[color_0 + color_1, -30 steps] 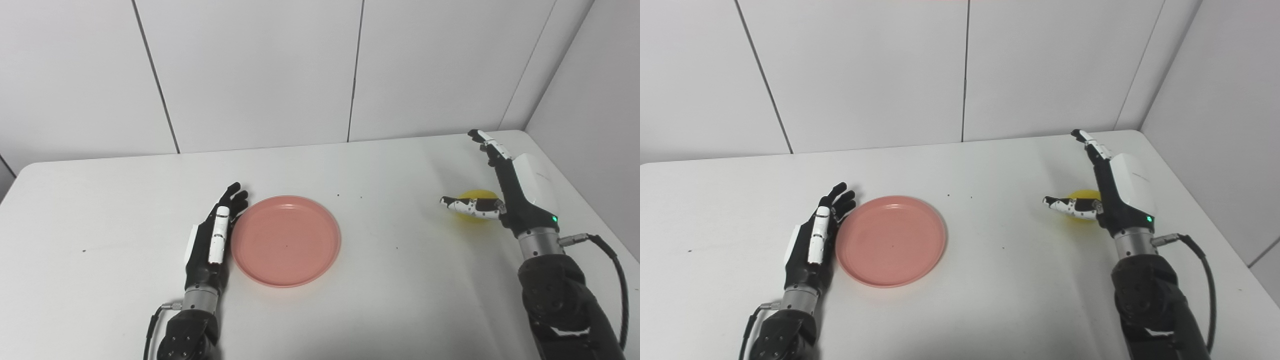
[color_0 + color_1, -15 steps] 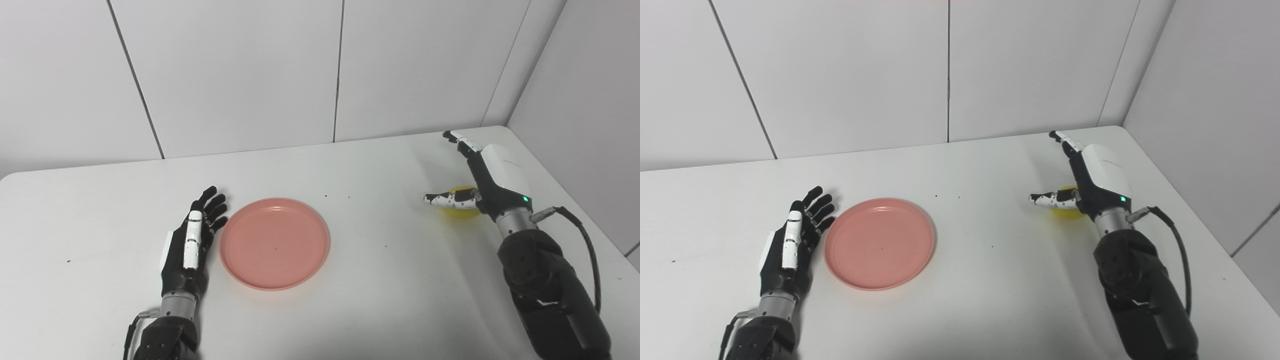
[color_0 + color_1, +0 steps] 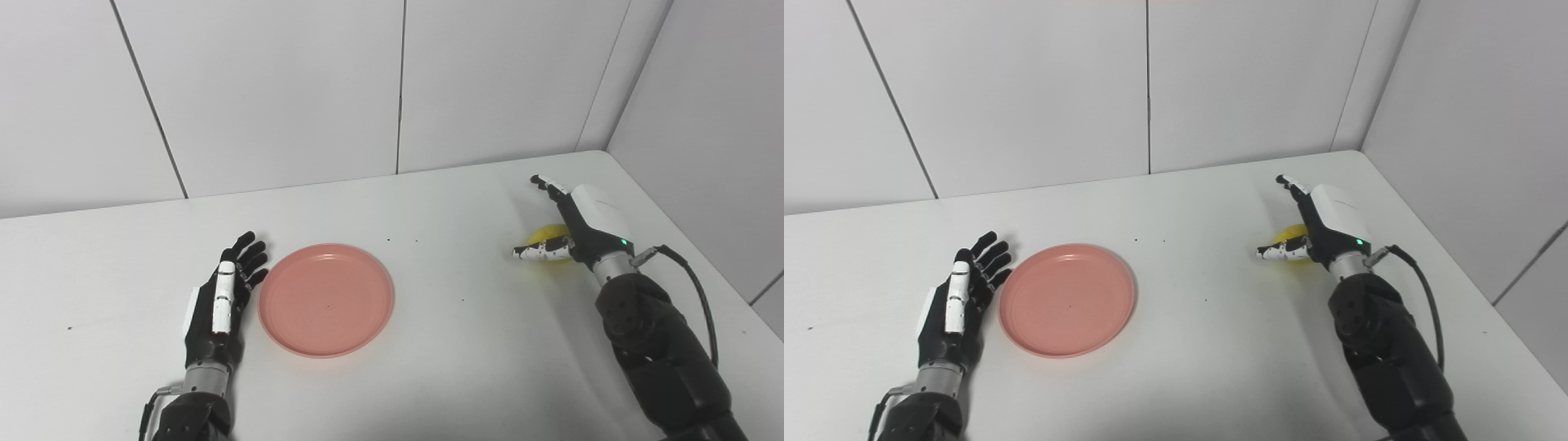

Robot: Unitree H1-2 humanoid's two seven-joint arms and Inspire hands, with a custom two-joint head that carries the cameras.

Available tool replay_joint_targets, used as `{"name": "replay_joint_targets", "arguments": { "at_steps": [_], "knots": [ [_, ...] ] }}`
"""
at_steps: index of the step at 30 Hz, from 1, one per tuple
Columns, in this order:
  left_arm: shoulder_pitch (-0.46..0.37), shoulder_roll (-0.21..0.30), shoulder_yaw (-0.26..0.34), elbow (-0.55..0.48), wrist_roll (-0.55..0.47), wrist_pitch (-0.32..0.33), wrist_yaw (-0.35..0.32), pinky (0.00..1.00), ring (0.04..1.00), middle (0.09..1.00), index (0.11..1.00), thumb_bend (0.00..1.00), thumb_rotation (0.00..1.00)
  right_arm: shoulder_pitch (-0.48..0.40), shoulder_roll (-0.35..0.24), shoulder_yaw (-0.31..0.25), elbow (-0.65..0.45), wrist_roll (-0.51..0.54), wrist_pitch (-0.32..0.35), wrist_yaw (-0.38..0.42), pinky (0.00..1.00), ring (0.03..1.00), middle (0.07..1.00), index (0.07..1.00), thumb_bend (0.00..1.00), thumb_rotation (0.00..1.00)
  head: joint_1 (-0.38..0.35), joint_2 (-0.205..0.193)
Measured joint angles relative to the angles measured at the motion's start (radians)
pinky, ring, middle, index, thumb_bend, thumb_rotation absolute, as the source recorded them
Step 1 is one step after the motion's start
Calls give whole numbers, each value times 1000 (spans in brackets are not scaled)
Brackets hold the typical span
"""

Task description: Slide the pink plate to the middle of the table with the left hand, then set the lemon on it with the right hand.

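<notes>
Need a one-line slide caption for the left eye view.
Left hand open beside pink plate; right hand open around the lemon.

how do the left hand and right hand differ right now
The left hand lies low and on edge beside the pink plate, fingers straight; the right hand stands raised on edge over the lemon, thumb stretched across its front. The left hand is next to nothing but the plate's rim; the right hand half hides the lemon. Both are open, holding nothing.
</notes>
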Motion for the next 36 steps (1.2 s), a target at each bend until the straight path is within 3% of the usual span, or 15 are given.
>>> {"name": "replay_joint_targets", "arguments": {
  "at_steps": [11, 19, 26, 28, 30, 36],
  "knots": [
    [-4, 1, 4, 17, 0, -10, -9, 849, 860, 842, 824, 519, 1000, -3, -22, 4, 71, 13, 0, -2, 725, 824, 863, 860, 805, 121, -6, -3],
    [-5, 0, 6, 18, 1, -14, -9, 844, 856, 838, 822, 514, 1000, -3, -29, 11, 97, 16, 1, -3, 704, 811, 853, 855, 796, 154, -6, -2],
    [-5, -1, 5, 18, 1, -14, -9, 845, 856, 842, 828, 504, 1000, -3, -30, 9, 101, 33, 13, -3, 677, 789, 847, 846, 748, 20, -3, 2],
    [-5, -1, 5, 18, 1, -13, -9, 848, 858, 844, 830, 505, 1000, -4, -30, 9, 103, 34, 15, -3, 611, 741, 831, 834, 715, 4, -3, 2],
    [-5, -1, 6, 18, 0, -13, -9, 854, 861, 846, 833, 506, 1000, -4, -30, 9, 104, 35, 17, -4, 380, 519, 755, 819, 564, 0, -2, 2],
    [-5, -1, 5, 18, 0, -13, -9, 860, 863, 849, 834, 514, 1000, -4, -30, 12, 115, 37, 17, -18, 307, 460, 627, 710, 510, 0, 0, 6]
  ]
}}
